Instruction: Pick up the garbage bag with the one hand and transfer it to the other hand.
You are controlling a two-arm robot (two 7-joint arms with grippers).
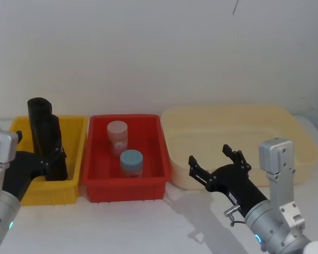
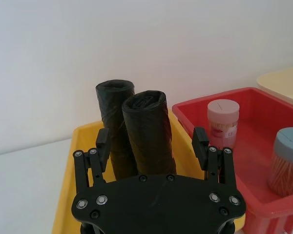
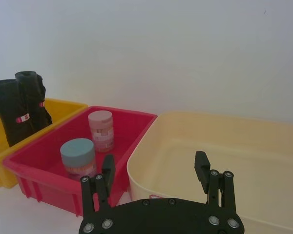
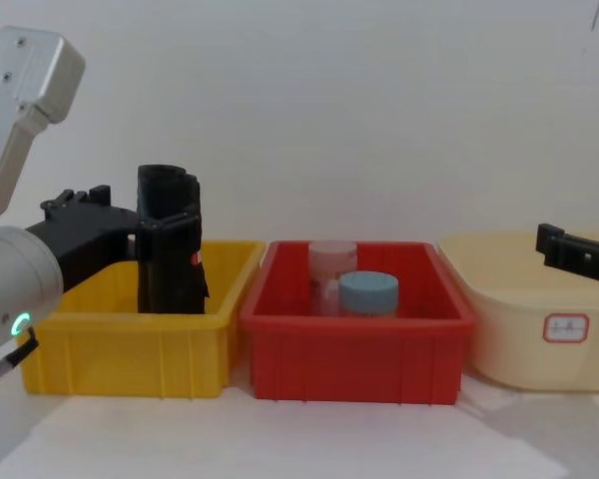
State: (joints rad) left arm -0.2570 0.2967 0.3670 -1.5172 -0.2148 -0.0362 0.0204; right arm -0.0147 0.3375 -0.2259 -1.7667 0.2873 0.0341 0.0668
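The left claw [image 2: 151,139] is gaping wide, gripping nothing, its fingers [image 2: 103,141] straddling the smooth black cylindrical garbage bag roll [image 2: 147,117], which is standing upright between them in the yellow plastic bin [image 2: 66,185]. A second black roll [image 2: 113,105] is standing just beyond it. The right claw [image 1: 210,154] is hovering wide open, empty, before the cream plastic tub [image 1: 286,127].

Nothing can be read: the red-bordered white sticker [image 4: 564,327] on the front wall of the cream plastic tub [image 4: 499,344] bears marks too small to decipher (likewise the wrap [image 3: 102,139] on the pink lidded jar [image 3: 100,122]).
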